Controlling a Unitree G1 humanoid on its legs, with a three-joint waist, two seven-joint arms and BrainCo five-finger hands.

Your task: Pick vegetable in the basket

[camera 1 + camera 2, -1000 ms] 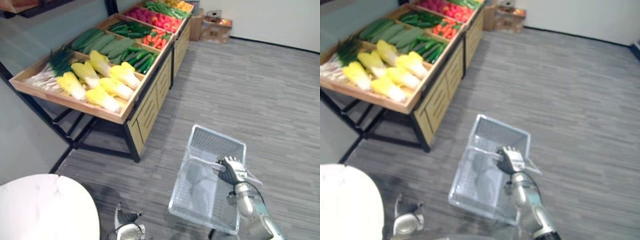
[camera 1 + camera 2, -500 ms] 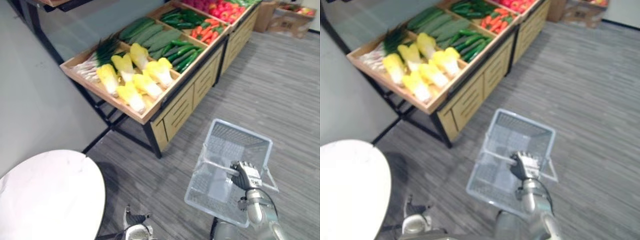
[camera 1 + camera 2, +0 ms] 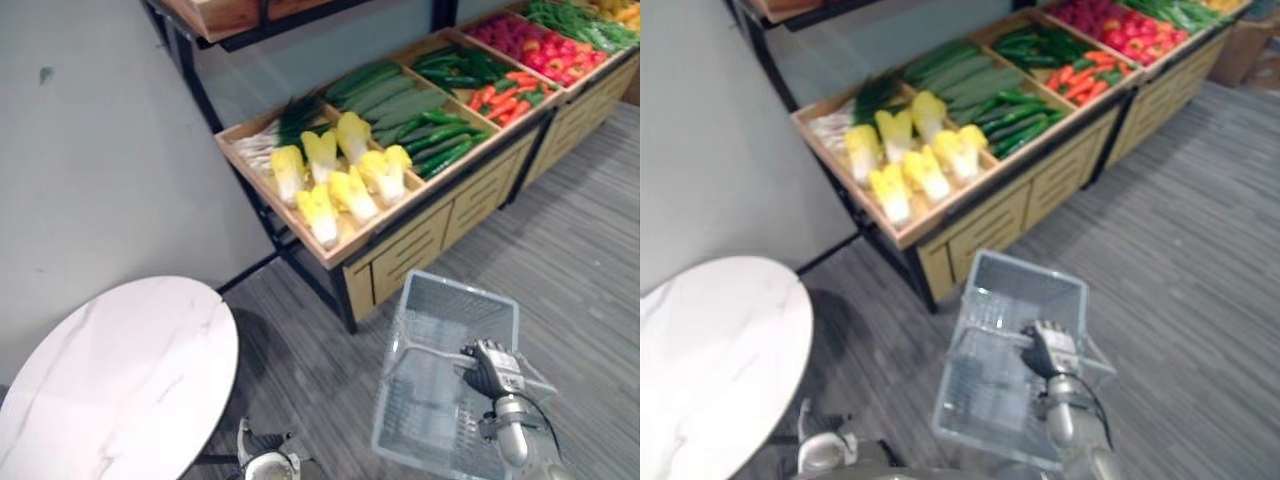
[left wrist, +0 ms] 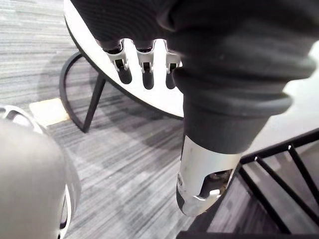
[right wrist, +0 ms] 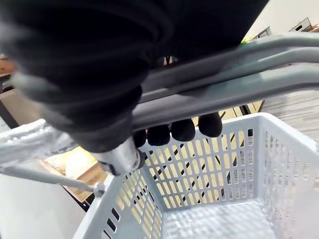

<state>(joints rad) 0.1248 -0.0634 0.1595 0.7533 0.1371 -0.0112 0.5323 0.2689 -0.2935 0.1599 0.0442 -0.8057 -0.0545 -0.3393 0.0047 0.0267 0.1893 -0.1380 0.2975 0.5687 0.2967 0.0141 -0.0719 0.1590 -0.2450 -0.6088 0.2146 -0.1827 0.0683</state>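
Right hand (image 3: 491,366), lower right of the left eye view: fingers wrapped tight round the grey handle (image 5: 239,84) of the pale mesh basket (image 3: 458,292). In the right wrist view the dark fingertips (image 5: 184,128) hook under the handle bars, with the basket's slotted wall past them.

Left hand (image 4: 144,59), seen in its own wrist view: fingers loosely straight, thumb (image 4: 199,184) apart, nothing held or touched. Past it are the edge of the round white table (image 4: 154,97), its black leg frame (image 4: 79,99) and grey plank floor (image 4: 124,164).

Task things: the vegetables lie in the wooden stand (image 3: 400,235), upper centre to upper right of the left eye view, well apart from the basket. Pale yellow cabbages (image 3: 335,180) in the nearest crate, green-topped leeks (image 3: 272,140) beside them, then cucumbers (image 3: 385,90), carrots (image 3: 500,97) and red produce (image 3: 540,55) further along.

The eye views show the marble-look table top at lower left, to the left of the robot; the basket hangs just in front of the stand's drawers.
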